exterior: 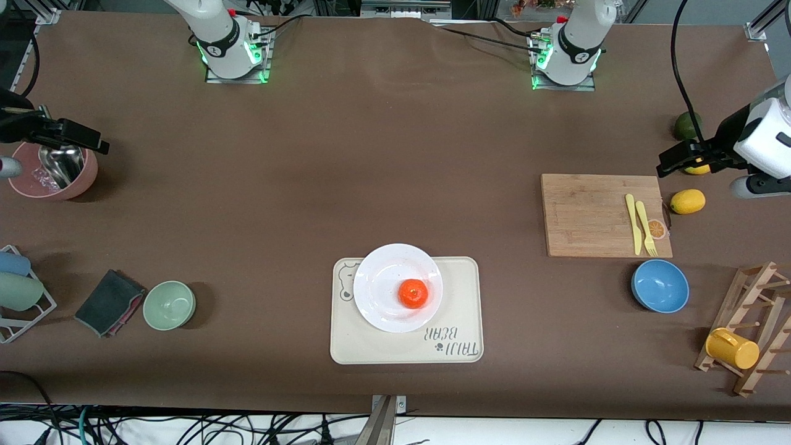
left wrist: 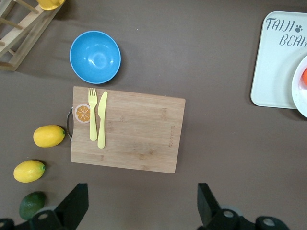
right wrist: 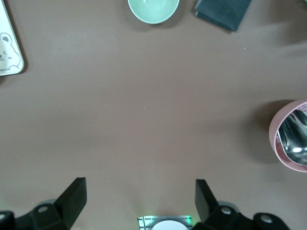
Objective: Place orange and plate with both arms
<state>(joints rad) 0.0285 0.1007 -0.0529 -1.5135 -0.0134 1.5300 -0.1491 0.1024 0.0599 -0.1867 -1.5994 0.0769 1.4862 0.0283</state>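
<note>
Cream bear-print tray (exterior: 460, 309), bamboo cutting board (exterior: 593, 216) with yellow fork (exterior: 646, 228) and knife (exterior: 634, 224), blue bowl (exterior: 660, 285), 2 lemons (left wrist: 49, 135), lime (left wrist: 31, 204)

From high across the table I faced both bases. My wrist views looked straight down; all three shared the tray (exterior: 405, 346) (left wrist: 276, 72) (right wrist: 8, 50).

The orange (exterior: 413, 293) sits on the plate (exterior: 380, 278), and the plate rests on the bear-print tray (exterior: 457, 309) near the front-camera edge of the table (exterior: 371, 154). Toward the left arm's end, a fork (exterior: 646, 227) and knife (exterior: 633, 222) lie side by side on the cutting board (exterior: 587, 213), with a bowl (exterior: 660, 285) nearer the camera than the board and a lemon (exterior: 687, 201) just beside the board. Toward the right arm's end, a smaller bowl (exterior: 169, 305) sits beside a folded cloth (exterior: 108, 301).
</note>
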